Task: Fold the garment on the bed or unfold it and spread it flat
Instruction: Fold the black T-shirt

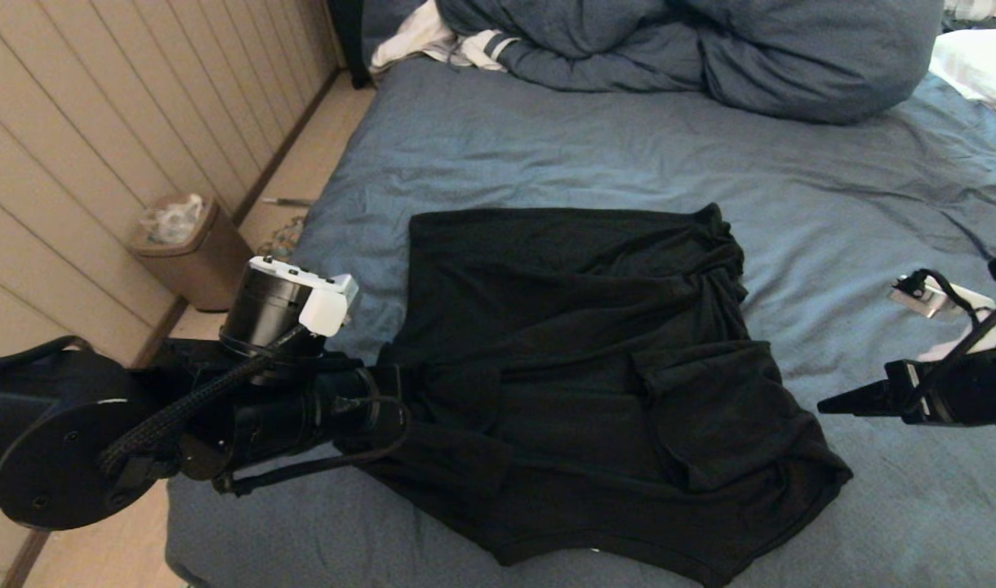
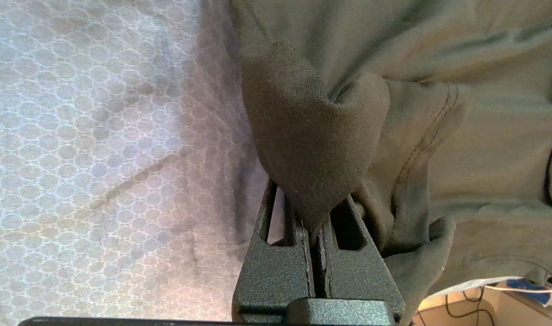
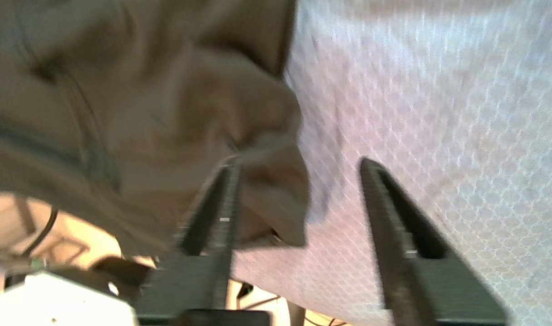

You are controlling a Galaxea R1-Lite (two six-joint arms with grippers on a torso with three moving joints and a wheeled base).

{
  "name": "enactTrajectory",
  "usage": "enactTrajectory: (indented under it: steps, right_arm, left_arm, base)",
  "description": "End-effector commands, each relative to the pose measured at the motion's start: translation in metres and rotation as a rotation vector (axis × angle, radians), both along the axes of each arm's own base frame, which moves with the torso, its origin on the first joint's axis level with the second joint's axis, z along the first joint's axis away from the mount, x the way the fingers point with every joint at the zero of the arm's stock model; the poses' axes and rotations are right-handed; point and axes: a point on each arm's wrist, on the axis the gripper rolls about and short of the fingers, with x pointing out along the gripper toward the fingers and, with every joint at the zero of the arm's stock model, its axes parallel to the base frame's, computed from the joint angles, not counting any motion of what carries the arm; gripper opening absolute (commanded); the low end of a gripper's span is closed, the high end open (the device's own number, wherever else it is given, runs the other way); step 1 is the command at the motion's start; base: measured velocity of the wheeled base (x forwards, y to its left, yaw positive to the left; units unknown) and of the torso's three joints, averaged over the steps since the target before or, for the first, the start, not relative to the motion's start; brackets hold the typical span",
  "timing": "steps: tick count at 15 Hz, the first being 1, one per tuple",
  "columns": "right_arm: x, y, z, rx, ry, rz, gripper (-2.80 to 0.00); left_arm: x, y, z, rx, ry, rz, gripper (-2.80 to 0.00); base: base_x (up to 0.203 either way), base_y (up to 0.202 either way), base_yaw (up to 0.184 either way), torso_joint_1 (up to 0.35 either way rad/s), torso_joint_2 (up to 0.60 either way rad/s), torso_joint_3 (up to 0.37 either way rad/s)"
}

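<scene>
Two grippers, two jobs right now. Thin black short-sleeved T-shirt (image 1: 580, 384) lies rumpled and half folded over itself on the near part of the wide bed in wrinkled blue-grey fabric (image 1: 833, 188), print face not showing. My left gripper (image 2: 319, 217) is clamped tight on a pinch of the shirt's edge at its 9 o'clock side; wrist view shows the cloth peaking up between the closed fingers. My right gripper (image 3: 298, 194) is at the shirt's 3 o'clock, jaws apart w/ nothing between them, one finger (image 3: 217, 213) just beside a loose fold, other over bare sheet.

Step, as I judge it: spreading/re-gripping, left anchoring one side while right is free to take a new hold. Next move prob. calls for right to pick a hem or sleeve corner on the 3–5 o'clock edge, close on one layer only, then pull outward vs. my left to take out the bunching.

Hard to tell: which end is collar, which hem; layers blend in the black. Right wrist view is smeared. Left fingertips hidden behind my own arm in head view. Near hem at 6 o'clock just inside the frame edge. Bunched blue-grey duvet (image 1: 710, 49) sits at 12 o'clock, well apart.
</scene>
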Motion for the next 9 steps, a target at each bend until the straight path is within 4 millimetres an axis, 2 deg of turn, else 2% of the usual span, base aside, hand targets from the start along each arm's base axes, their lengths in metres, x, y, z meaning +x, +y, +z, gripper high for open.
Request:
enactTrajectory:
  steps: [1,4,9]
  right_arm:
    - [0.005,-0.01,-0.018,0.055,0.047,0.015,0.0]
    - [0.013,-0.011,-0.031,0.158,0.068,0.069,0.0]
    - [0.022,-0.007,-0.04,0.201,0.094,0.104,0.0]
  left_arm:
    - [0.001,-0.002,-0.001,0.0,0.003,-0.001,-2.8]
    - [0.001,-0.003,0.002,-0.004,-0.006,0.0,-2.8]
    - [-0.001,-0.002,0.001,-0.006,-0.005,-0.001,-2.8]
  base:
    - [0.0,0.0,0.0,0.0,0.0,0.0]
    - [0.0,0.0,0.0,0.0,0.0,0.0]
    - [0.0,0.0,0.0,0.0,0.0,0.0]
